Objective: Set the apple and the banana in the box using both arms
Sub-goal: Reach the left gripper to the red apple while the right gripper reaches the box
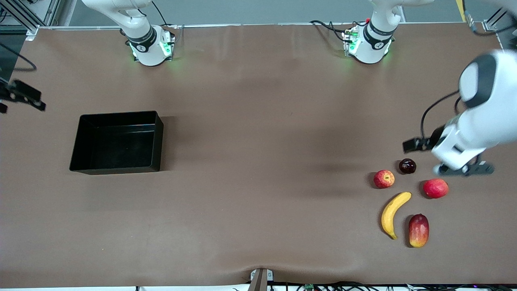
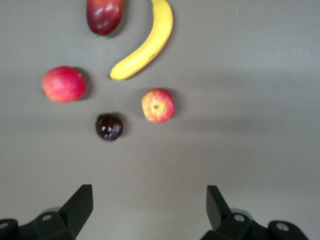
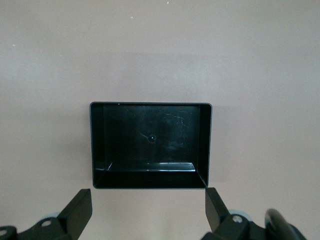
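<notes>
The banana [image 1: 393, 215] lies flat at the left arm's end of the table, its long axis running from a tip near the front camera up toward the apple [image 1: 383, 178], its curve bowed away from the mango [image 1: 418, 230] beside it. The black box [image 1: 117, 142] sits toward the right arm's end, long side along the table. The left gripper [image 1: 464, 169] hangs over bare tabletop near a dark fruit [image 1: 407, 165], fingers [image 2: 80, 202] spread. The right gripper [image 3: 147, 212] hovers up near the box, fingers spread.
</notes>
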Robot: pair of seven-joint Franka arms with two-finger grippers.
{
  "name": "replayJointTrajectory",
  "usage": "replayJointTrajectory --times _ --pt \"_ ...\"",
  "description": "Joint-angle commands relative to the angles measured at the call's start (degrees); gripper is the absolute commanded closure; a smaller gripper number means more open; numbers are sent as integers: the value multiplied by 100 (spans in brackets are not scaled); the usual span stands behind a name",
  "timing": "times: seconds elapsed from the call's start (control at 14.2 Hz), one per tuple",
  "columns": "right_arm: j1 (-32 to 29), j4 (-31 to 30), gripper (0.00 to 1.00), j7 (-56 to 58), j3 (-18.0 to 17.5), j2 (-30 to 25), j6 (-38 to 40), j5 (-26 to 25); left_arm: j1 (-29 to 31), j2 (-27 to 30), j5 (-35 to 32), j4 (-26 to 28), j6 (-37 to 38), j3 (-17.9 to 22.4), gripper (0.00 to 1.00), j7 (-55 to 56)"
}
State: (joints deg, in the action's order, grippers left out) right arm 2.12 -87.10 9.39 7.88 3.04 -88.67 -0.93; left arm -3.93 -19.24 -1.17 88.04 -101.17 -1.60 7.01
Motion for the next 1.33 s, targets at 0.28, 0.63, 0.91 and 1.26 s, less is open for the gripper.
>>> replayJointTrajectory --times 0.28,0.63,0.91,1.26 --pt "-361 -26 0 -25 -58 329 -198 50 33 -1108 -50 -86 -1053 10 0 125" --pt "-949 -290 0 779 -58 696 -104 137 173 -1617 -76 144 -1800 28 0 133" --pt "-1046 -325 0 1073 -50 1496 -421 155 244 -1917 -68 152 -2170 19 0 160" --pt "-1258 -990 0 1144 -58 1797 -1200 146 183 -1943 -50 407 -2171 10 0 213"
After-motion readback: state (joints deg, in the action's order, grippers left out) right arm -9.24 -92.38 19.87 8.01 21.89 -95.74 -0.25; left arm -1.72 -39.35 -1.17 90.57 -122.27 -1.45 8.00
